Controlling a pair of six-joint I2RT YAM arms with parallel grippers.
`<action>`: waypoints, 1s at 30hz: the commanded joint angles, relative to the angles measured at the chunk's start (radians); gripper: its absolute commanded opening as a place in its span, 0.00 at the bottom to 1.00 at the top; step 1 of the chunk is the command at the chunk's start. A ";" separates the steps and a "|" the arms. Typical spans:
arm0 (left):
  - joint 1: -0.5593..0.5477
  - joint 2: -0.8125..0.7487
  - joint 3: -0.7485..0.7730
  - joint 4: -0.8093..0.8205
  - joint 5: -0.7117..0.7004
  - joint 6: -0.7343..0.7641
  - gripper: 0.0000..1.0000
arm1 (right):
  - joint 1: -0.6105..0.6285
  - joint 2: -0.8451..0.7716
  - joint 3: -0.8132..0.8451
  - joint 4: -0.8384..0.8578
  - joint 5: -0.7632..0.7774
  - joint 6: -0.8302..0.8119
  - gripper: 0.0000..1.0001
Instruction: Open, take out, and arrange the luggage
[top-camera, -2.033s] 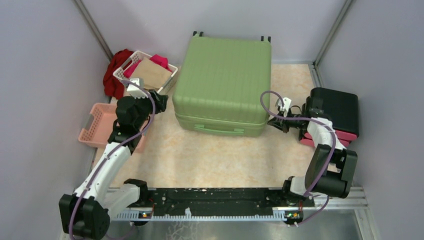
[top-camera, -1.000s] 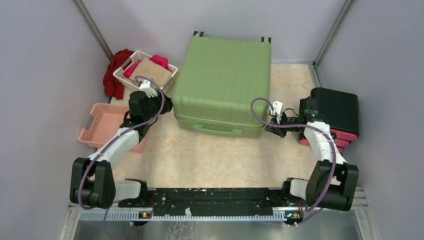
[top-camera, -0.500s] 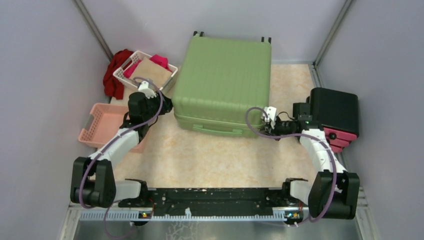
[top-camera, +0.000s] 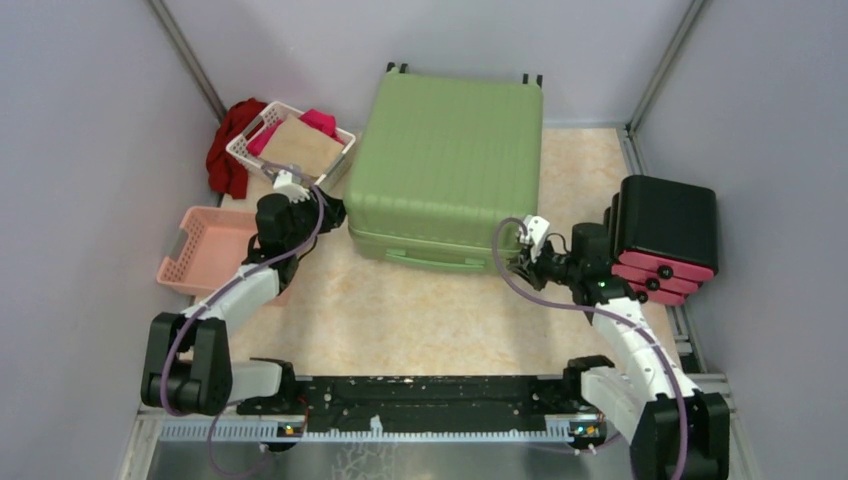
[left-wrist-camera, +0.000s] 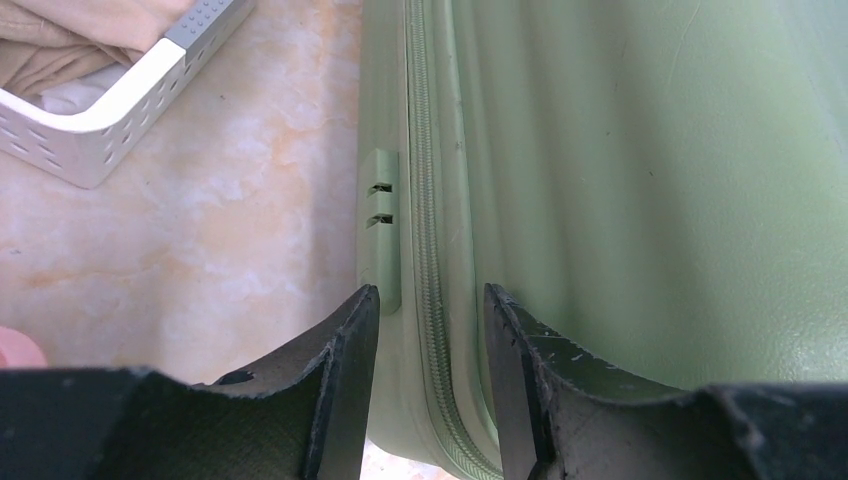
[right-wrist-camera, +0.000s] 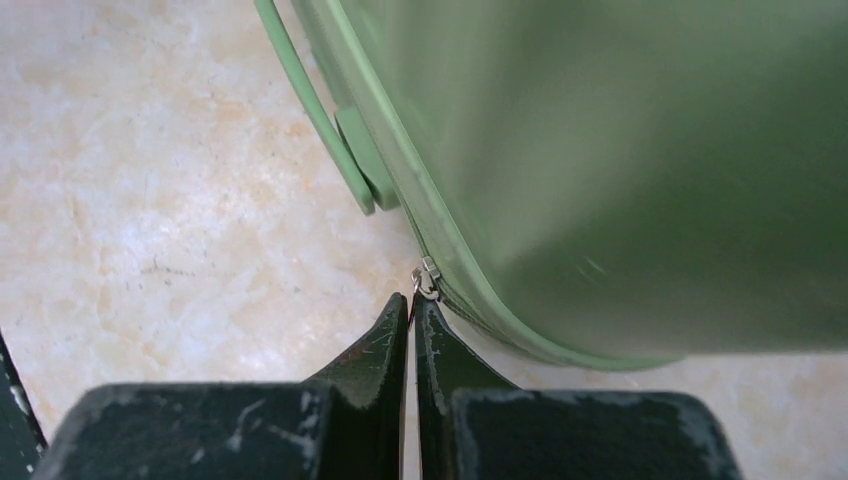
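1. Right wrist view: the luggage (right-wrist-camera: 650, 150) shell is blurred and its ribs are unreadable. It runs off the top and right edges.
2. Zipper pull (right-wrist-camera: 427, 278) sits at the tips of the right gripper (right-wrist-camera: 412, 322). Cannot tell whether it is pinched.
3. Left wrist view: white basket (left-wrist-camera: 110, 110) is cut by the top and left edges. Pink sliver (left-wrist-camera: 15, 350) at the left edge is too small to identify.
4. Top view: red cloth (top-camera: 228, 150) is half hidden behind the basket. Wheels (top-camera: 396, 68) are mostly hidden behind the shell. Right arm (top-camera: 625, 325) covers part of the black-and-pink cases (top-camera: 665, 225).

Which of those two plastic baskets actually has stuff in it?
The white basket, at the back beside the green suitcase: tan and pink cloth fill it. The pink basket in front of it shows nothing inside.
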 joint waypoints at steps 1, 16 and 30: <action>-0.044 0.003 -0.044 0.010 0.203 -0.060 0.50 | 0.152 -0.035 -0.045 0.144 0.037 0.273 0.00; -0.058 -0.014 -0.099 0.077 0.178 -0.083 0.49 | 0.556 0.080 -0.060 0.464 0.533 0.640 0.00; -0.077 0.010 -0.159 0.160 0.196 -0.104 0.49 | 0.757 0.316 0.121 0.564 0.657 0.732 0.00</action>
